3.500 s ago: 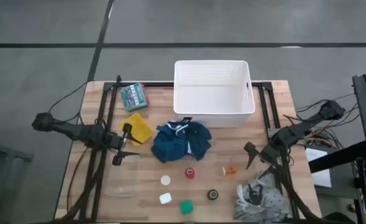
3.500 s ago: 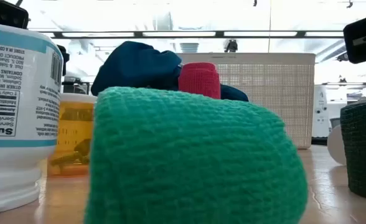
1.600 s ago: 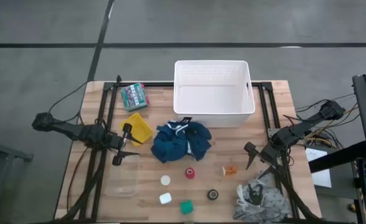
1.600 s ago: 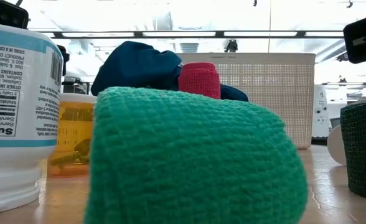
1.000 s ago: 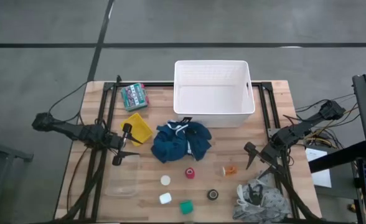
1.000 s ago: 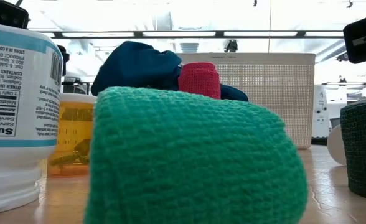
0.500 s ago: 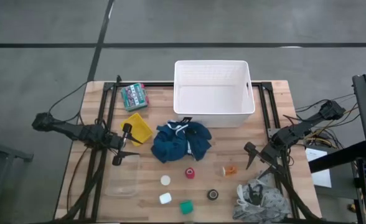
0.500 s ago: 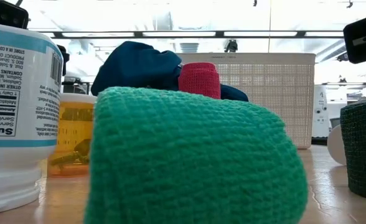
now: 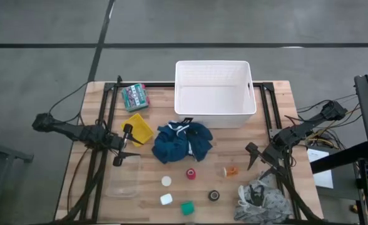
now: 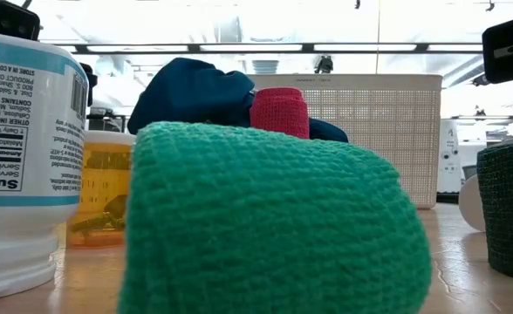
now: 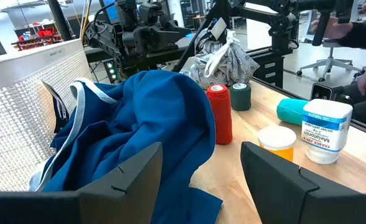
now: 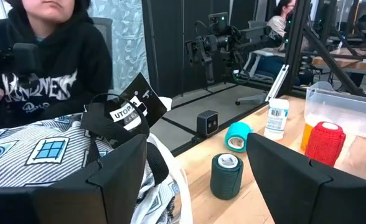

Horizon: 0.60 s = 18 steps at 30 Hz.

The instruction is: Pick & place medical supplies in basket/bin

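Observation:
In the high view the white slotted tub (image 9: 214, 94) stands at the table's far middle. The dark blue garment (image 9: 183, 141) lies crumpled in front of it. Nearer lie the red tape roll (image 9: 191, 174), orange pill bottle (image 9: 231, 170), black tape roll (image 9: 214, 195), green tape roll (image 9: 188, 208) and two small white pieces (image 9: 166, 181). The grey-white patterned cloth (image 9: 259, 197) is bunched at the near right. My left gripper (image 9: 126, 145) is open, left of the garment, beside the yellow tray (image 9: 138, 128). My right gripper (image 9: 254, 164) is open, right of the pill bottle.
A flat green patterned packet (image 9: 134, 97) lies at the far left. The clear plastic box (image 9: 122, 178) sits at the near left. In the right wrist view a person in a dark hoodie (image 12: 43, 68) sits beyond the table's near edge. Black rails run along both table sides.

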Each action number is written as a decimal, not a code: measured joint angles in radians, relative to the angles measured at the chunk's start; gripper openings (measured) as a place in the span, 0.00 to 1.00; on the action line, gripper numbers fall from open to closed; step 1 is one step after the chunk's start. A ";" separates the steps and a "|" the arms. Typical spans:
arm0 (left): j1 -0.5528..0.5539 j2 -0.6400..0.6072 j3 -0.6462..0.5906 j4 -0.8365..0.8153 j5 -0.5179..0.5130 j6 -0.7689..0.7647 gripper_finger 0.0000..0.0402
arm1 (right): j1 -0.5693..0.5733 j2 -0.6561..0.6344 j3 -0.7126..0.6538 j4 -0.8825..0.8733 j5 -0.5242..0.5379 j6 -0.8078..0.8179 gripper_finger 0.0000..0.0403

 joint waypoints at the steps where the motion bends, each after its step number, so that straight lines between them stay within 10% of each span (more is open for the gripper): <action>1: 0.000 0.000 0.000 0.000 0.000 0.000 0.56 | 0.000 0.000 0.000 0.000 0.000 0.004 0.67; 18: 0.000 0.000 0.000 0.000 0.000 0.000 0.56 | 0.000 0.000 0.000 0.000 0.000 0.003 0.67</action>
